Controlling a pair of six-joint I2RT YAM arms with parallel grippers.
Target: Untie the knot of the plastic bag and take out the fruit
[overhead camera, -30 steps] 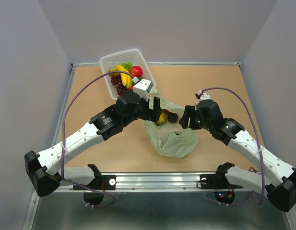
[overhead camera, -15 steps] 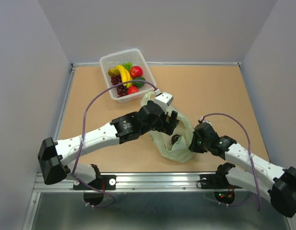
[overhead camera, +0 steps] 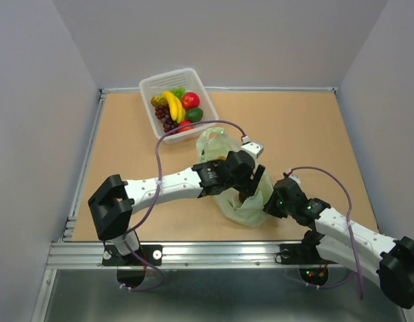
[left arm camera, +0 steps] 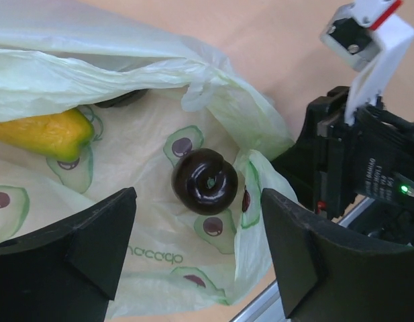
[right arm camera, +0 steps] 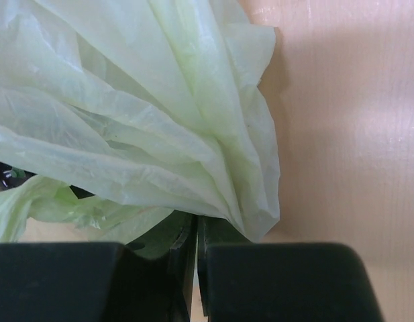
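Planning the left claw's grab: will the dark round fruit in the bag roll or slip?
Probably rolls: the dark fruit looks round and lies loose on the thin bag. Likely slippery: its skin is glossy. The film may shift under it, being crinkled and floppy, so the open left claw should close centred.

a: what sits between the left jaws?
b: a dark fruit (left arm camera: pixel 205 181), lying in the open plastic bag (left arm camera: pixel 160 87). the jaws stand wide apart, one on each side.
a: anything else?
b: a yellow-orange fruit (left arm camera: pixel 49 133) at left, partly under a fold.
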